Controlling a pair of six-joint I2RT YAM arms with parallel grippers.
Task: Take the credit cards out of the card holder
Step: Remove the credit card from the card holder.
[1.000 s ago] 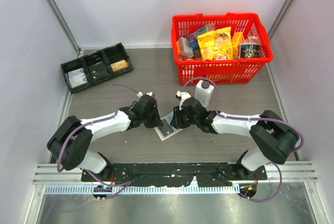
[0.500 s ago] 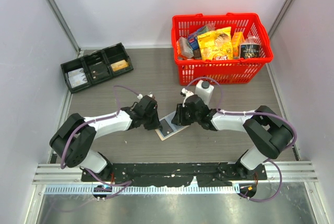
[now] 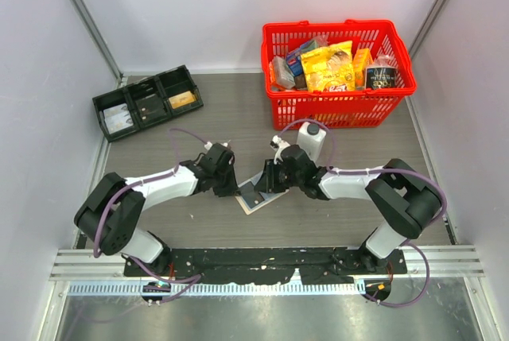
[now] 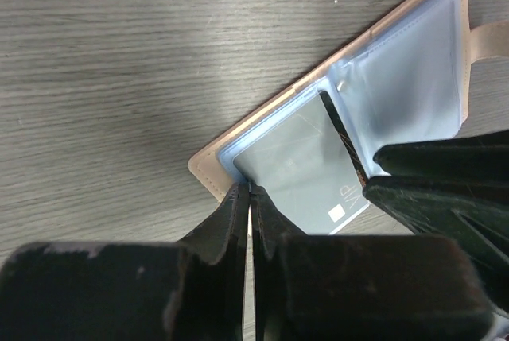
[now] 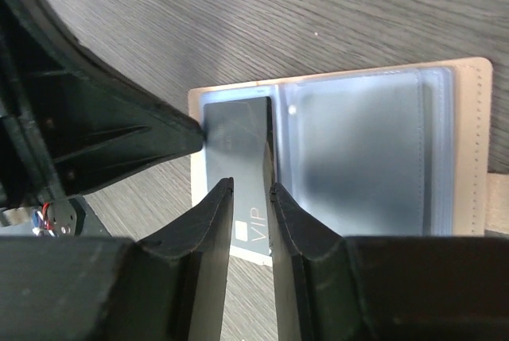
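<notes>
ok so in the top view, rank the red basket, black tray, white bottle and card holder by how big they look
1. red basket
2. black tray
3. white bottle and card holder: these look about alike and both are partly hidden, so I would not rank one over the other.

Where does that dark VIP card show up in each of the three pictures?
Top external: the VIP card lies near the picture's centre.
Left wrist: the card sits just below centre.
Right wrist: the card sits left of centre.
Shared landmark: the tan card holder around it.
</notes>
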